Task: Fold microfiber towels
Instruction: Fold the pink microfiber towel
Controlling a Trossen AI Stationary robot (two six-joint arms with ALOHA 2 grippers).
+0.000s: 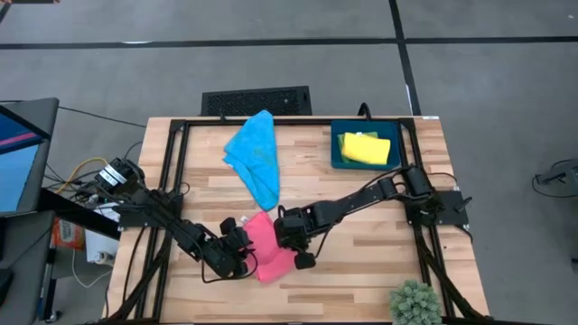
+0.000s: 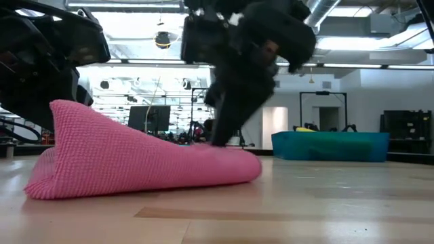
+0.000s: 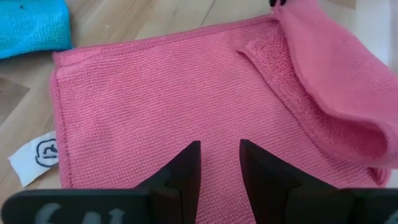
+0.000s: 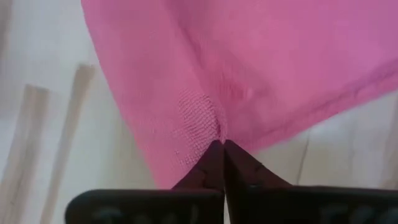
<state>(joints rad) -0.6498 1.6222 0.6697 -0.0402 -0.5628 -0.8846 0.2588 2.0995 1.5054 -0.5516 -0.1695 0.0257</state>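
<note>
The pink towel (image 1: 269,246) lies on the wooden table between my two grippers, with one flap (image 3: 336,93) folded over and bulging up (image 2: 74,135). My left gripper (image 3: 221,165) stands open over the towel's flat part, its fingers a narrow gap apart. My right gripper (image 4: 222,144) is shut on the towel near its edge. A blue towel (image 1: 256,158) lies crumpled farther back. A yellow towel (image 1: 366,147) rests in the dark blue tray (image 1: 336,161). My left gripper points slanting down at the towel's flat middle (image 3: 217,134); I cannot tell whether its fingertips touch the cloth. My right gripper pinches a small pucker of the pink cloth (image 4: 208,124) between its two fingertips, close to the towel's edge. The fingers (image 2: 220,135) come slanting down from above, and the towel there stays low on the table.
The tray (image 2: 332,146) stands at the table's far right. A small green plant (image 1: 415,302) sits at the near right corner. Bare wood shows between the pink towel and the tray. A white label (image 3: 37,155) sticks out at the pink towel's edge.
</note>
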